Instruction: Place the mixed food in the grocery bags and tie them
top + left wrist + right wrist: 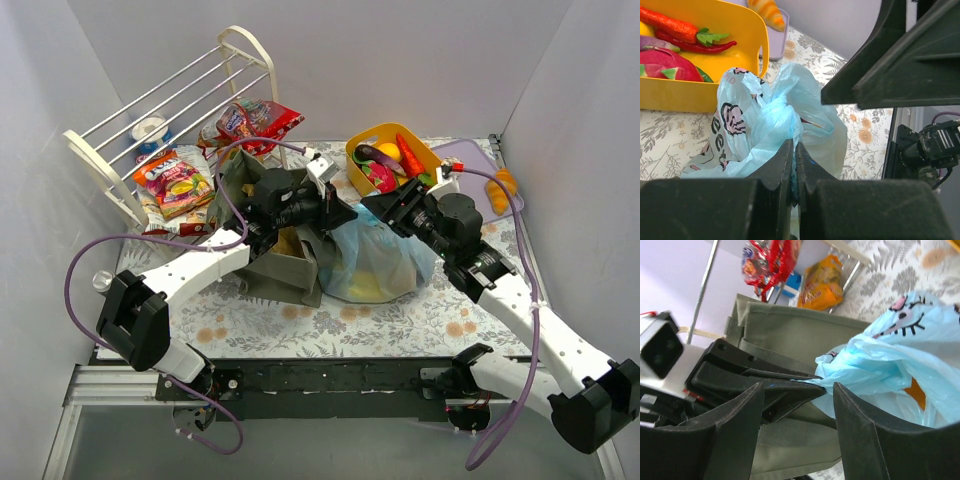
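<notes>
The light-blue grocery bag (385, 262) sits mid-table, with something yellow inside. My left gripper (345, 214) is shut on a bunched fold at the bag's top (771, 117); the plastic is pinched between its fingertips (785, 155). My right gripper (377, 206) is open just right of it, its jaws either side of the left gripper's tip and the bunched plastic (875, 357). The olive-green tote (268, 255) stands left of the blue bag and also shows in the right wrist view (790, 335). Snack packets lie by the rack (175, 180) (262, 120).
A yellow tub (362, 145) holding toy vegetables stands behind the blue bag, and shows in the left wrist view (745, 50). A purple tray (470, 160) with an orange pastry (506, 184) is at the back right. A white wire rack (160, 110) fills the back left.
</notes>
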You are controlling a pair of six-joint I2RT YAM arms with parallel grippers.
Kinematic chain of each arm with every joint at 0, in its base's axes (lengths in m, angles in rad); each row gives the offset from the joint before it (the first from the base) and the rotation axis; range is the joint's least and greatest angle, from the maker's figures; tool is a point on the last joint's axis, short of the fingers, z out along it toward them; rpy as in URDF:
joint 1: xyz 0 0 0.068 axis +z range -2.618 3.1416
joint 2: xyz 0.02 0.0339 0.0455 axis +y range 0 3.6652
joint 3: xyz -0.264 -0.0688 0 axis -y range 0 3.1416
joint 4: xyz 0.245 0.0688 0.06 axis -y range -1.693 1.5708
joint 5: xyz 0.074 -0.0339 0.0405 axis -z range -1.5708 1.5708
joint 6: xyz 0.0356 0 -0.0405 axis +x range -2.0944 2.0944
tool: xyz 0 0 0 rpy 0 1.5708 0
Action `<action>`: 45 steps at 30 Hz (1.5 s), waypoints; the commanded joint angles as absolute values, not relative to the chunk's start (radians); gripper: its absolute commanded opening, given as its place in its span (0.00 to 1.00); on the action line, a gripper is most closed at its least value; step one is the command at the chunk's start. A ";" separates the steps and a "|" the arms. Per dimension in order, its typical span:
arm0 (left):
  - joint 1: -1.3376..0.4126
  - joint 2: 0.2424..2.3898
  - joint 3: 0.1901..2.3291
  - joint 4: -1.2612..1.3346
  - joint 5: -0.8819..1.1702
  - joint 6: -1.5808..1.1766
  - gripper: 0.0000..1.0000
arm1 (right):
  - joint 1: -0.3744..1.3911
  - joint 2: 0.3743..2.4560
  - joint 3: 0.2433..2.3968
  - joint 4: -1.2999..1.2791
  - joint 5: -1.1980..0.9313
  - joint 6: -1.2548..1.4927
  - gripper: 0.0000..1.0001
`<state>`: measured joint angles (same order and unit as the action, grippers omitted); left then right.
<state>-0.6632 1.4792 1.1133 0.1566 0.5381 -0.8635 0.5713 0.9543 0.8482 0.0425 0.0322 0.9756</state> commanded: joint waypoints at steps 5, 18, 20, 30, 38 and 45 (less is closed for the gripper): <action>-0.689 1.408 1.114 0.144 0.489 -0.778 0.00 | 0.569 1.026 0.902 -0.091 0.024 1.150 0.65; -0.730 1.402 1.097 0.143 0.503 -0.756 0.00 | 0.569 1.138 0.879 -0.012 0.097 1.126 0.64; -0.735 1.399 1.097 0.141 0.502 -0.750 0.00 | 0.569 1.149 0.881 -0.012 0.113 1.124 0.62; -0.752 1.405 1.092 0.132 0.523 -0.746 0.00 | 0.569 1.201 0.850 0.127 0.095 1.115 0.44; -0.752 1.413 1.091 0.112 0.568 -0.753 0.00 | 0.569 1.238 0.828 0.262 -0.024 1.100 0.37; -0.752 1.424 1.098 0.112 0.640 -0.775 0.00 | 0.568 1.215 0.810 0.308 -0.083 0.999 0.26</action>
